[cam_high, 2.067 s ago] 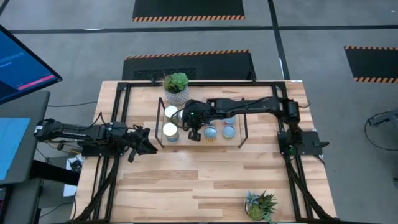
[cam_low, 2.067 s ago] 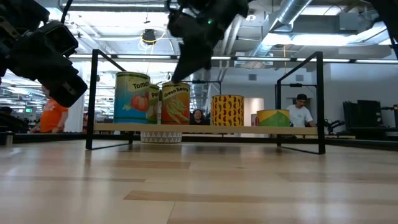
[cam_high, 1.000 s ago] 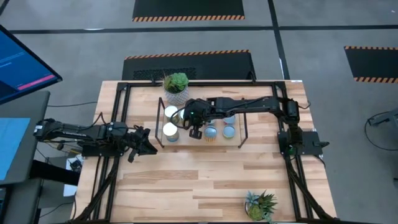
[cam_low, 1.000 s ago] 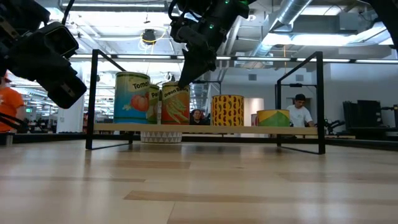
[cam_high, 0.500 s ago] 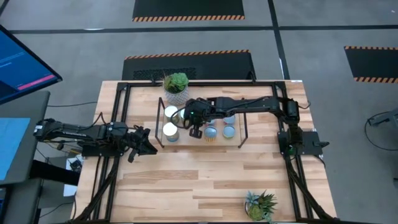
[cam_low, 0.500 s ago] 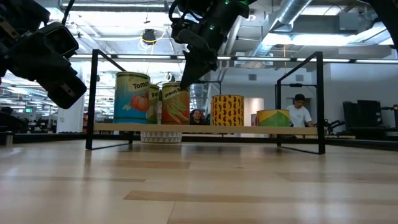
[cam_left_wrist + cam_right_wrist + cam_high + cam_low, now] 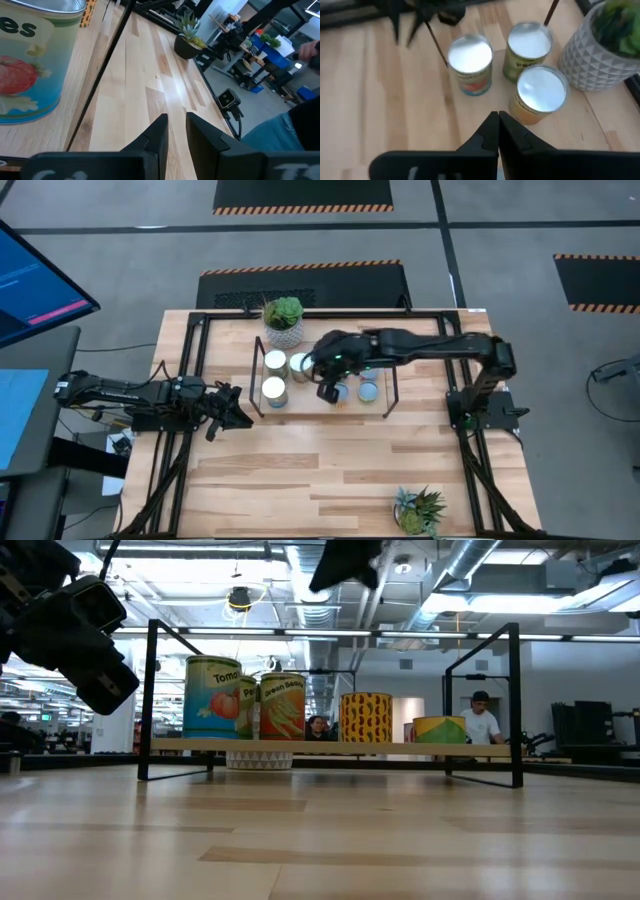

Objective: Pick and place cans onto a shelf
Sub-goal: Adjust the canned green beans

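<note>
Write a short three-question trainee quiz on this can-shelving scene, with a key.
1. True or false: the right end effector is holding a can.
2. How many cans stand on the shelf in the low view? A) three B) five C) eight
3. Which can stands nearest the shelf's left wire frame in the low view?

Key:
1. False: its fingers are shut on nothing, above the three cans near the white pot.
2. B
3. The tomato can.

right hand lifted off the green beans can, arm drawn back rightward
</note>
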